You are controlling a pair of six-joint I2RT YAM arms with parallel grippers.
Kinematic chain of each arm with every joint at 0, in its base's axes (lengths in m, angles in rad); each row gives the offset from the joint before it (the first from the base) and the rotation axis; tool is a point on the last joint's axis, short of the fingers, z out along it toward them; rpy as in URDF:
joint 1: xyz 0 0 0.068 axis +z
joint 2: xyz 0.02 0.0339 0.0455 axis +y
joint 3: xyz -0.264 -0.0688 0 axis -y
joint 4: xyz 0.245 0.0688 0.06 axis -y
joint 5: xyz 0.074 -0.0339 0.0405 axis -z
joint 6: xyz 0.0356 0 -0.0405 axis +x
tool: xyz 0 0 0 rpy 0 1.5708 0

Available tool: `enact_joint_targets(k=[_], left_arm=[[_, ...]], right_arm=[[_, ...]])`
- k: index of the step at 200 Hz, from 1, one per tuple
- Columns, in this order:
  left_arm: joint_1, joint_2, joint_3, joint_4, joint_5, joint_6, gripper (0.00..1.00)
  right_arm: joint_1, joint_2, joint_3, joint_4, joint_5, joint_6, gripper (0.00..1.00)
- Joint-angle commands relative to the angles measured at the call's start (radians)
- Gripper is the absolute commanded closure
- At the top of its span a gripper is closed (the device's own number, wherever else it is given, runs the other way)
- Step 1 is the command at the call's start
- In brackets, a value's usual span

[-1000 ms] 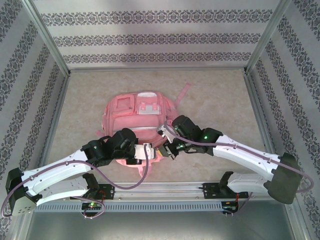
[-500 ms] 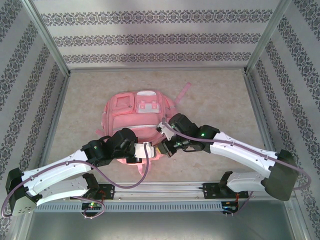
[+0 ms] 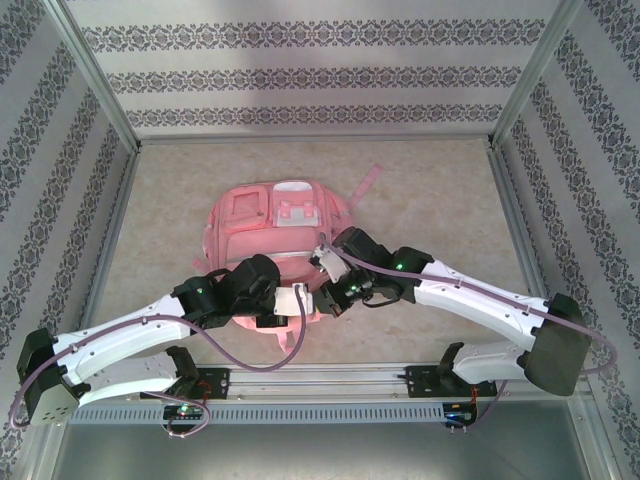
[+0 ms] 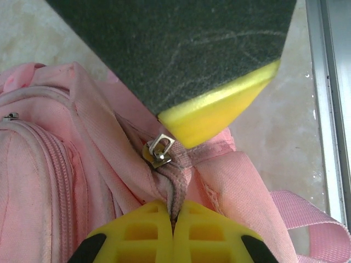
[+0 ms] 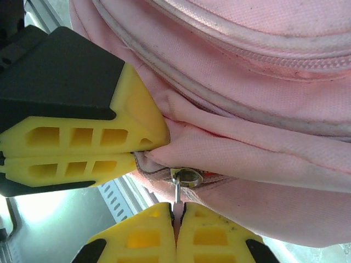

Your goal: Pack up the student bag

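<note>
top: high, rear, looking down | wrists: close, sharing student bag seam

Both arms drew very slightly inward.
We note the right gripper stayed almost in place at the student bag's near edge; the left arm nudged slightly right.

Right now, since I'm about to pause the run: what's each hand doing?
Left hand: closed, pinching a fabric edge of the student bag.
Right hand: closed on the zipper pull.
</note>
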Motion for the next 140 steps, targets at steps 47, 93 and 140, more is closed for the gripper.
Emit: enact_joint_targets(k=[47, 93, 140], left_arm=[[-0.008, -0.021, 0.032, 0.056, 0.049, -0.014, 1.0], [-0.008, -0.03, 0.031, 0.056, 0.046, -0.017, 1.0], [-0.008, -0.142, 0.035, -0.02, 0.002, -0.006, 1.0]], right_arm=[[0.025, -0.022, 0.027, 0.216, -0.235, 0.091, 1.0], [0.02, 0.009, 0.028, 0.159, -0.231, 0.06, 1.0], [-0.171, 0.012, -0.017, -0.178, 0.344, 0.034, 1.0]])
